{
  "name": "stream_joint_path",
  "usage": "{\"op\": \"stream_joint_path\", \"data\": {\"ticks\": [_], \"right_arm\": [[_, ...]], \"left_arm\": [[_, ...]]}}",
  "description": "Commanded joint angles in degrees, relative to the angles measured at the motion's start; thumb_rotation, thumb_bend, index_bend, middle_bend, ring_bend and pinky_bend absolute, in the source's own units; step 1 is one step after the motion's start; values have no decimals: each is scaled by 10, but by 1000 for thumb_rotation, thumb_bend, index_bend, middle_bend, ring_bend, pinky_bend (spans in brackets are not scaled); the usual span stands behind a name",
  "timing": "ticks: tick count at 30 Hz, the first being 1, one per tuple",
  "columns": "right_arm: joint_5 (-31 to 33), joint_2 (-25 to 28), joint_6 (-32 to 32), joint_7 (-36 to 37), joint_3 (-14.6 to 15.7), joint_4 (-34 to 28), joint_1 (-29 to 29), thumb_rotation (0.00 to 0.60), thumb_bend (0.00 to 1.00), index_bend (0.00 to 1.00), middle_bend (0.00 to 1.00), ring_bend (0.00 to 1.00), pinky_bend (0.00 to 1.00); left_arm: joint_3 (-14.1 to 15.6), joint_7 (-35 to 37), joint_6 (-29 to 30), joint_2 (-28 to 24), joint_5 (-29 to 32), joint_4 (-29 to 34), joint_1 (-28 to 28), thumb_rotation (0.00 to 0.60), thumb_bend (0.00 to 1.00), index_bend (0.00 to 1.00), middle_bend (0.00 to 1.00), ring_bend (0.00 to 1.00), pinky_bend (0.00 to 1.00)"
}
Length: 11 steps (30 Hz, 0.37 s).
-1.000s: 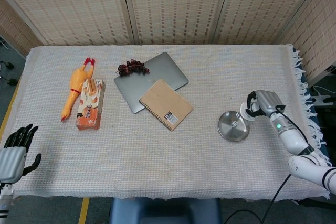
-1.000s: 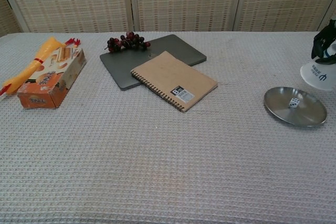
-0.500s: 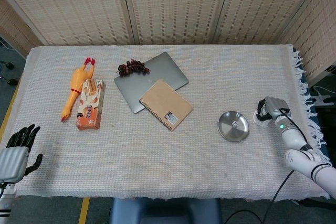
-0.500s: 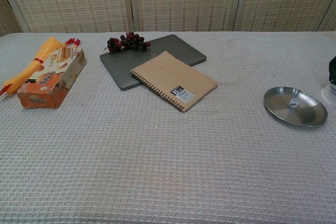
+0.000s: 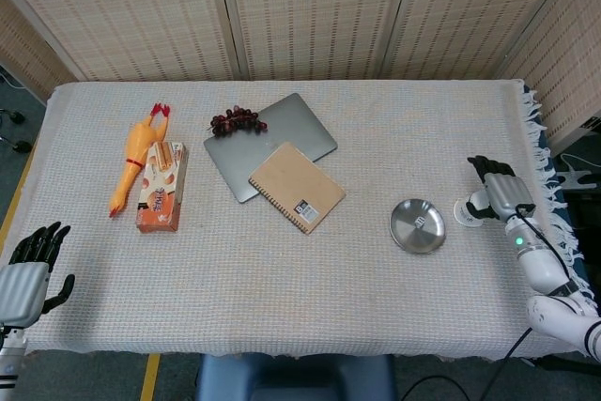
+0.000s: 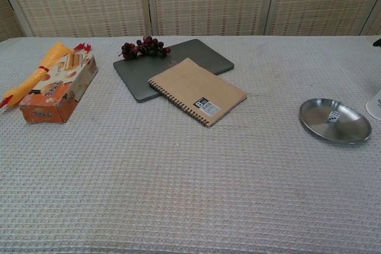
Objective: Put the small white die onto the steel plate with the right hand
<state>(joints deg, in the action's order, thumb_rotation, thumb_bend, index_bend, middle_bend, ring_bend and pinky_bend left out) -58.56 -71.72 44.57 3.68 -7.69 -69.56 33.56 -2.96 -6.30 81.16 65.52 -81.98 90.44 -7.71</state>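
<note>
The small white die (image 6: 334,116) lies inside the round steel plate (image 6: 347,134) on the right side of the table; in the head view the die (image 5: 422,223) shows as a pale speck on the plate (image 5: 406,233). My right hand (image 5: 499,192) is to the right of the plate, apart from it, holding nothing, fingers spread; only a sliver of it (image 6: 376,104) shows at the chest view's right edge. My left hand (image 5: 30,265) hovers open off the table's front left corner.
A tan spiral notebook (image 5: 297,187) overlaps a grey laptop (image 5: 274,133) at mid-table, with dark grapes (image 5: 235,120) behind. A rubber chicken (image 5: 134,157) and an orange snack box (image 5: 161,186) lie at the left. The fringed cloth edge (image 5: 547,176) runs beside my right hand.
My right hand has drawn back to the right, away from the plate, and its fingers have opened. The die stays in the plate. The left hand has barely moved.
</note>
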Motion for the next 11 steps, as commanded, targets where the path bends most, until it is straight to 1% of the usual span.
{"op": "stream_joint_path", "data": {"ticks": [1, 2, 4, 5, 6, 7, 9, 11], "right_arm": [[-129, 19, 267, -39, 17, -109, -110, 600, 292, 0, 0, 0, 0], [-156, 13, 328, -68, 30, -126, -137, 600, 292, 0, 0, 0, 0], [-172, 4, 390, -114, 45, -155, -172, 600, 292, 0, 0, 0, 0], [-173, 6, 400, -156, 57, -177, -185, 600, 292, 0, 0, 0, 0], [-174, 13, 401, -182, 65, -194, -190, 600, 292, 0, 0, 0, 0], [-170, 18, 405, -201, 65, -214, -194, 600, 292, 0, 0, 0, 0], [-164, 20, 401, -208, 61, -234, -197, 600, 292, 0, 0, 0, 0], [-164, 24, 390, -200, 57, -240, -195, 600, 292, 0, 0, 0, 0]], "left_arm": [[-3, 10, 19, 7, -14, -8, 3, 600, 430, 0, 0, 0, 115], [-7, 14, 33, 13, -22, -17, 4, 600, 430, 0, 0, 0, 115], [-10, 23, 52, 23, -35, -32, 6, 600, 430, 0, 0, 0, 112], [-10, 30, 57, 27, -42, -41, 6, 600, 430, 0, 0, 0, 108], [-9, 35, 59, 29, -46, -46, 5, 600, 430, 0, 0, 0, 105], [-8, 41, 58, 30, -49, -52, 4, 600, 429, 0, 0, 0, 101], [-8, 42, 55, 30, -48, -56, 3, 600, 430, 0, 0, 0, 99], [-8, 41, 54, 30, -45, -56, 4, 600, 429, 0, 0, 0, 99]]}}
